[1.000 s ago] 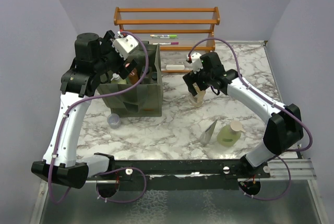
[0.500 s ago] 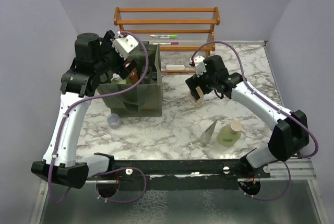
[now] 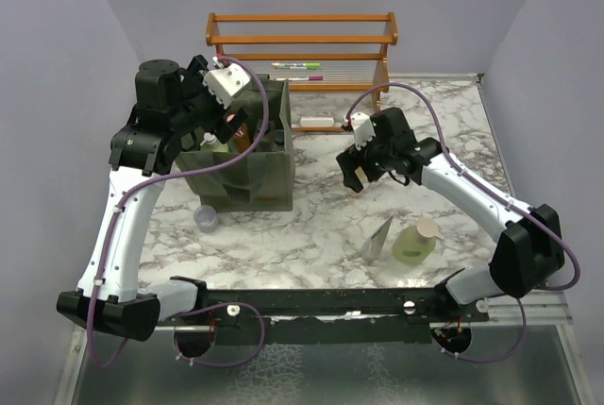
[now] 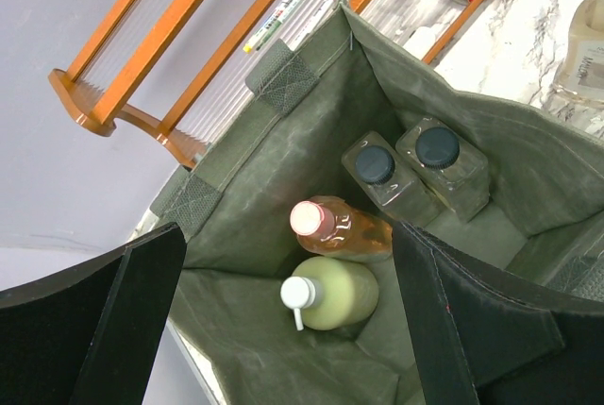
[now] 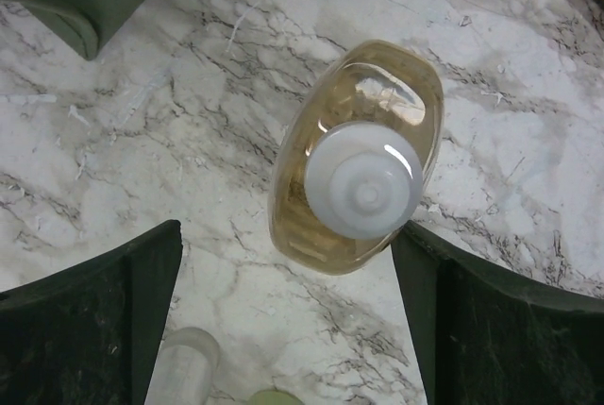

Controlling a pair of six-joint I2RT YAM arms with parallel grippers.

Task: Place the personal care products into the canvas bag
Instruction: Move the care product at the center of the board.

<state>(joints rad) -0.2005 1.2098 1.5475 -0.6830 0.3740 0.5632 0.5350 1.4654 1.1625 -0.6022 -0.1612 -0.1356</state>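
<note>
The olive canvas bag (image 3: 253, 175) stands at the left. In the left wrist view its inside (image 4: 236, 188) holds a pale green bottle (image 4: 344, 294), an orange bottle with a pink cap (image 4: 351, 229) and two clear bottles with black caps (image 4: 377, 171). My left gripper (image 3: 233, 126) hangs open and empty above the bag's mouth (image 4: 288, 268). My right gripper (image 3: 357, 177) is open over an upright amber pump bottle (image 5: 357, 164), which it largely hides in the top view. Its fingers (image 5: 113, 315) are still short of the bottle. A green pump bottle (image 3: 413, 244) and a grey pouch (image 3: 379, 238) stand near the front right.
A wooden slatted rack (image 3: 302, 42) at the back holds green and pink pens (image 3: 298, 72). A small white item (image 3: 313, 123) lies below the rack. A lavender cup (image 3: 206, 219) stands in front of the bag. The table is marble (image 3: 283, 235).
My right gripper has moved toward the near side and lower, now covering the amber bottle in the top view. The left arm has not moved.
</note>
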